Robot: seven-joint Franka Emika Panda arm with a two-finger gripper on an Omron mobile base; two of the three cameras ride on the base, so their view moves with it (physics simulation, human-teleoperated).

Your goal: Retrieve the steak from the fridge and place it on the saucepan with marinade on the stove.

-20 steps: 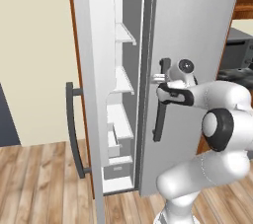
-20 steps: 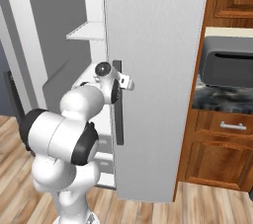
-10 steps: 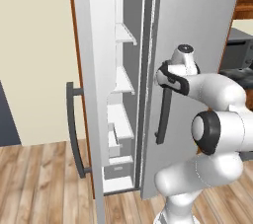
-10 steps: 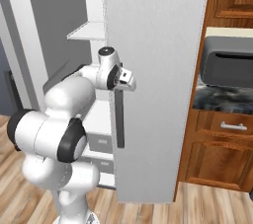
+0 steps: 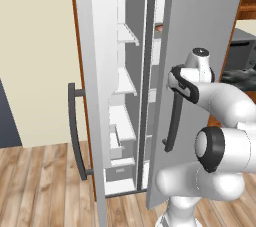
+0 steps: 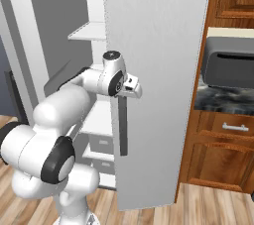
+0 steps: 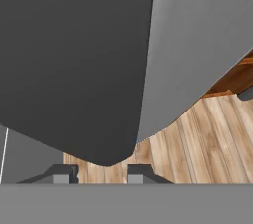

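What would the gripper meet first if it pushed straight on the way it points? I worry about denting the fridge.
Most likely the dark handle of the fridge door: it sits right ahead of the open gripper, though the exact gap is unclear.

The scene is evenly and brightly lit, with no glare seen and only soft shading inside the fridge [image 5: 131, 91]. Edges are rendered sharp throughout, without blur or edge distortion.

The silver-grey fridge [image 5: 200, 31] stands with both doors open, white shelves in the upper middle; a reddish item [image 5: 159, 27] lies on one.
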